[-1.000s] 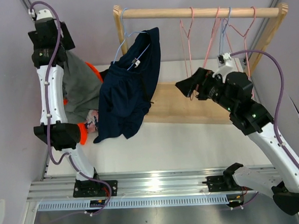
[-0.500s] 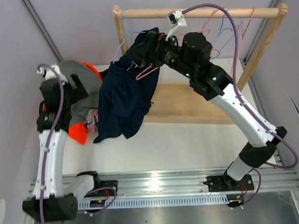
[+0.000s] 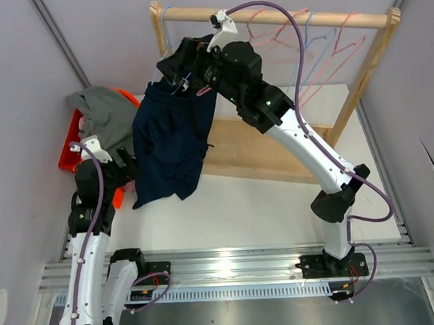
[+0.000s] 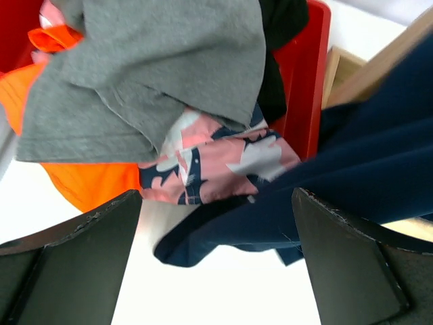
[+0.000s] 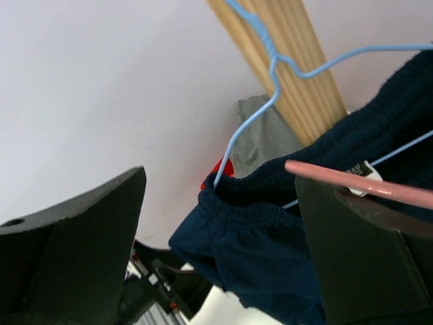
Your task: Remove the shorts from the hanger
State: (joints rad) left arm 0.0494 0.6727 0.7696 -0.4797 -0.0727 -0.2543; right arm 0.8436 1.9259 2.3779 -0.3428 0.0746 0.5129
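Navy shorts (image 3: 168, 140) draped on blue hanger (image 5: 272, 64) at 11 o'clock.
Right pincer (image 5: 220, 183) agape at the waistband; left pincer (image 4: 216, 196) agape over grey shorts (image 4: 149, 74) at 9 o'clock.

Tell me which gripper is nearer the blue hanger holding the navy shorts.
Right. The right gripper sits open at the blue hanger, by the waistband of the navy shorts. The left gripper is low, near their hem and the red bin.
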